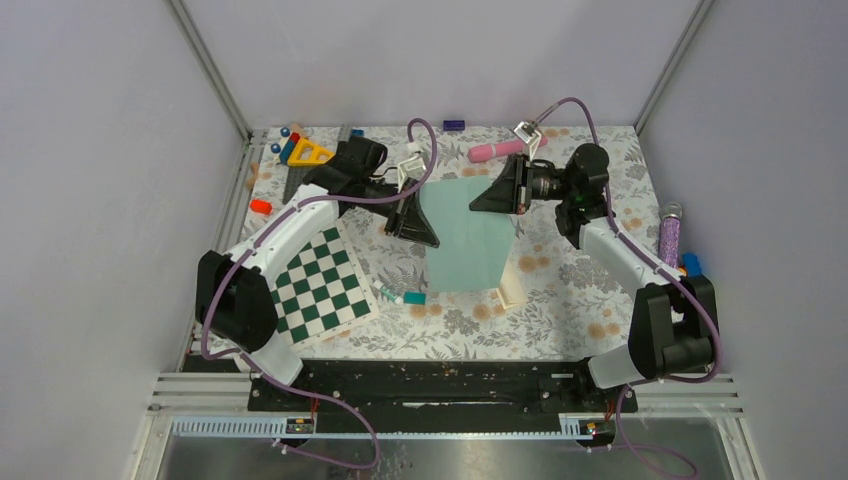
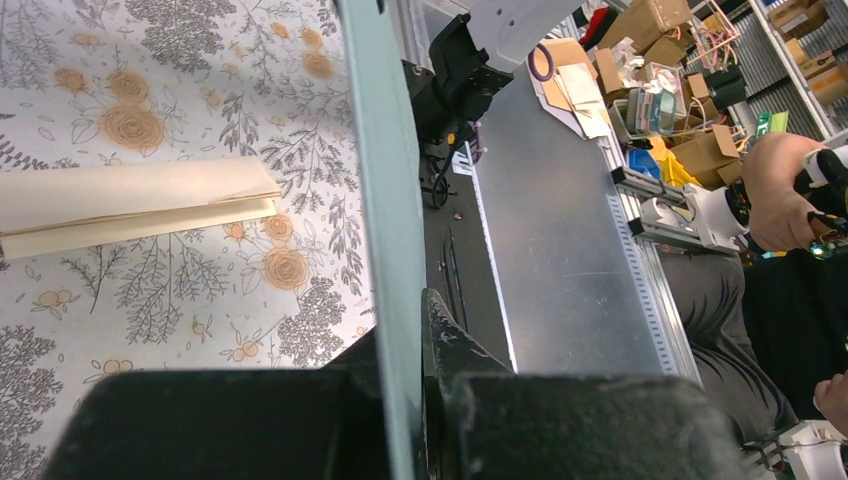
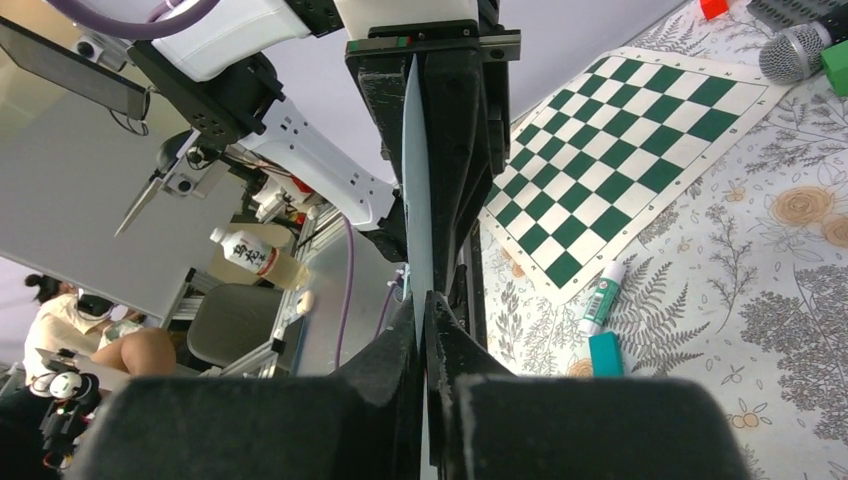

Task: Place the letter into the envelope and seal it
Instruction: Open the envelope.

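Envelope (image 1: 465,240) is held up mid-table. L gripper (image 1: 428,232) is clamped on its 9 o'clock edge, R gripper (image 1: 492,197) on its 1 o'clock corner. In wrist views it is seen edge-on only; flap can't be made out. Folded letter (image 1: 511,282) lies at envelope's 4 o'clock, partly hidden.

Even, bright light with soft shadows; wrist views' near foreground seems blurred.

You won't find any text here that reads clearly. In the right wrist view, the bottle (image 3: 252,257) beyond the table carries a white label with dark characters, too small to make out. The print on the glue stick (image 3: 601,297) beside the checkerboard (image 3: 640,150) is just as illegible.
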Controlling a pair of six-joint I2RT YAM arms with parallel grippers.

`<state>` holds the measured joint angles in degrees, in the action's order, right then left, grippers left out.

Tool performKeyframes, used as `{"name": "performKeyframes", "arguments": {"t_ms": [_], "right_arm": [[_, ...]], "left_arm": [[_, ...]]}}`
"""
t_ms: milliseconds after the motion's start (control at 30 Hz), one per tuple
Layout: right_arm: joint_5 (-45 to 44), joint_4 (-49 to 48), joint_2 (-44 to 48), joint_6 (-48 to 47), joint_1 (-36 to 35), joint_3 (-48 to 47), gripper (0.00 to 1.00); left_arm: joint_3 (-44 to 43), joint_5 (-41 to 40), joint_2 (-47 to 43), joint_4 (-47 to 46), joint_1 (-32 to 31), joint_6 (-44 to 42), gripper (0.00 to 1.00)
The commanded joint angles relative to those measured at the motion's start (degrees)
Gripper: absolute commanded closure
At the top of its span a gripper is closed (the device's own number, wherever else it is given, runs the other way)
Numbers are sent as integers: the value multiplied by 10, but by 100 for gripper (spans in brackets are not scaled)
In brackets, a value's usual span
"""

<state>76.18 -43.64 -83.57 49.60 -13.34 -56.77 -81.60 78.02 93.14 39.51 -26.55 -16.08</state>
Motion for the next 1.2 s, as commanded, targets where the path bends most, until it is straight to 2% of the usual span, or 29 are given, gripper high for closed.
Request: {"name": "performKeyframes", "arguments": {"t_ms": [0, 133, 233, 300, 333, 400, 533, 633, 700, 733, 800, 867, 1000, 1167], "right_arm": [[14, -76, 1, 37, -6, 3, 92], [21, -80, 6, 39, -8, 4, 91], [26, -78, 9, 38, -11, 6, 93], [26, -71, 9, 33, -13, 6, 94], [25, -67, 9, 31, -13, 6, 94], [25, -65, 8, 30, -13, 5, 95], [25, -67, 11, 31, -14, 6, 97], [25, -18, 15, -1, -13, 0, 99], [17, 47, 21, -53, -13, -3, 99], [13, 76, 23, -78, -13, -4, 99], [10, 99, 24, -99, -13, -3, 97], [14, 81, 20, -84, -14, -2, 90], [19, 27, 9, -40, -17, 3, 72], [13, 97, 3, -97, -18, -10, 58]], "left_arm": [[-23, -26, -9, -23, -5, 6, 100], [-5, -64, -16, -92, -5, 66, 97], [16, -81, -23, -148, -4, 113, 83], [21, -75, -26, -163, -4, 124, 74], [22, -70, -26, -167, -3, 126, 65], [22, -61, -28, -169, -3, 128, 56], [26, -54, -31, -172, -2, 127, 43], [31, -38, -32, -180, 3, 134, 40], [34, -21, -34, -191, 7, 143, 43], [36, -10, -35, -200, 10, 150, 49], [40, 7, -37, -219, 12, 159, 69], [43, 21, -40, -226, 13, 159, 81], [45, 54, -41, -229, 12, 159, 92], [48, 80, -45, -229, 12, 159, 99]]}}
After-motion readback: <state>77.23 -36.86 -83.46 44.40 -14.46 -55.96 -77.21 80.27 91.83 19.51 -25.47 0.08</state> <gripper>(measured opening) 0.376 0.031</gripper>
